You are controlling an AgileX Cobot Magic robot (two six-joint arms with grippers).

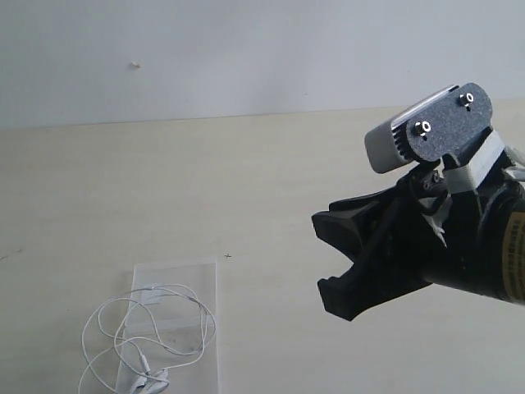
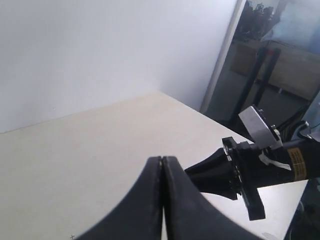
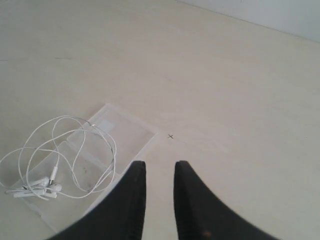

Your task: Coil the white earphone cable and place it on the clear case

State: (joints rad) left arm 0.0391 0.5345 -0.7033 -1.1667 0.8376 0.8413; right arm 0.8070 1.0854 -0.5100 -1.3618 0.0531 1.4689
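Observation:
The white earphone cable [image 1: 161,287] lies in loose loops on the clear case [image 1: 184,275] at the near left of the table, with its earbuds [image 1: 150,379] at the case's near end. In the right wrist view the cable [image 3: 65,118] and the case [image 3: 127,127] lie beyond and to one side of the fingers. My right gripper [image 1: 324,253] hangs above the table to the right of the case, open [image 3: 159,165] and holding nothing. My left gripper [image 2: 163,159] is shut and empty; it is out of the exterior view.
A small pencilled cross [image 1: 228,256] marks the tabletop just beyond the case. A white wall runs behind the table. The left wrist view shows the right arm [image 2: 260,165] ahead, the table's edge, and dark stands off the table behind it.

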